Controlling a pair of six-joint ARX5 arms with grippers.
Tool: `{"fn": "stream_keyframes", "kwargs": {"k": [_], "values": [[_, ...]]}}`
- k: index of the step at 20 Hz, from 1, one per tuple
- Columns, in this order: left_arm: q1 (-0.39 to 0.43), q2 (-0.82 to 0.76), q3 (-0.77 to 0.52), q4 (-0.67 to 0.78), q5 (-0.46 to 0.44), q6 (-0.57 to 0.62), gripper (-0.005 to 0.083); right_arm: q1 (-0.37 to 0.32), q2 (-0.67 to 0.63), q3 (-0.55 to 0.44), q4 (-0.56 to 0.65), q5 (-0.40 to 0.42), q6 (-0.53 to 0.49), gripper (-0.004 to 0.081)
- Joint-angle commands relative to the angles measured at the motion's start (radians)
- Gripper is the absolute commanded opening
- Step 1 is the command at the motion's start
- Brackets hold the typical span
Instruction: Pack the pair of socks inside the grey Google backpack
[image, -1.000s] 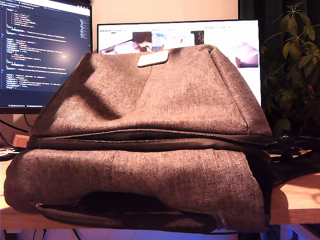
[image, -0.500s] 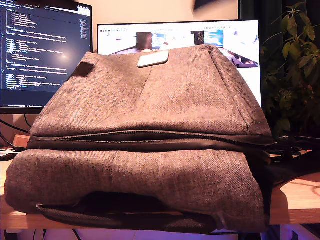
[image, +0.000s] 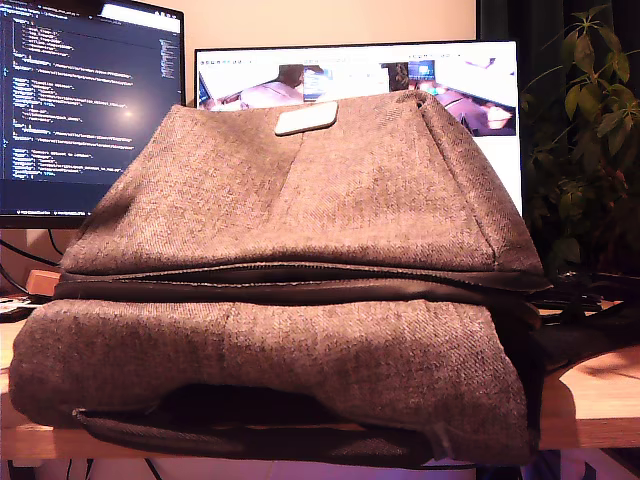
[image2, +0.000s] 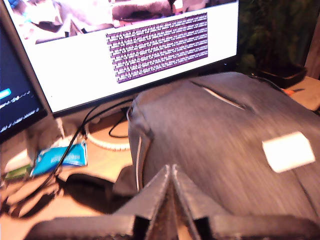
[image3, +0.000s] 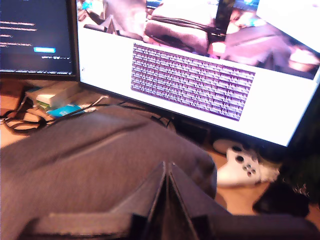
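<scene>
The grey Google backpack (image: 300, 280) fills the exterior view, lying on the desk with its pale tag (image: 306, 117) near the top and a dark zipper line (image: 290, 275) across the middle. Neither arm shows in that view. In the first wrist view my first gripper (image2: 170, 169) hovers over the backpack (image2: 215, 135), near its tag (image2: 288, 151), fingertips pressed together with nothing between them. My second gripper (image3: 167, 165) is likewise shut and empty above the backpack (image3: 100, 160). The pair of socks is out of view.
Two monitors (image: 90, 100) (image: 470, 80) stand close behind the backpack. A plant (image: 585, 150) is at the exterior view's right. Cables (image2: 100, 117) and a blue packet (image2: 60, 157) lie behind the bag, as does a white game controller (image3: 242, 167).
The shadow on the backpack's upper part at the exterior view's left shrank and vanished. A dark blur at the top edge half a second ago is gone. The backpack has not moved.
</scene>
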Motion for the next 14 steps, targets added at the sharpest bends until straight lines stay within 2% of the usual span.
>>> {"fn": "stream_keyframes", "kwargs": {"k": [1,8,14], "values": [[0.011,-0.05,-0.062,-0.024,-0.002,0.004,-0.0021,-0.001,-0.072,-0.055,-0.027,-0.01,0.007,-0.0012],[0.021,-0.275,-0.091,-0.161,-0.014,0.004,-0.0021,-0.001,-0.367,-0.085,-0.247,-0.006,0.011,-0.0012],[0.021,-0.294,-0.091,-0.239,-0.016,0.004,-0.0021,-0.001,-0.42,-0.085,-0.391,-0.006,0.011,-0.0012]]}}
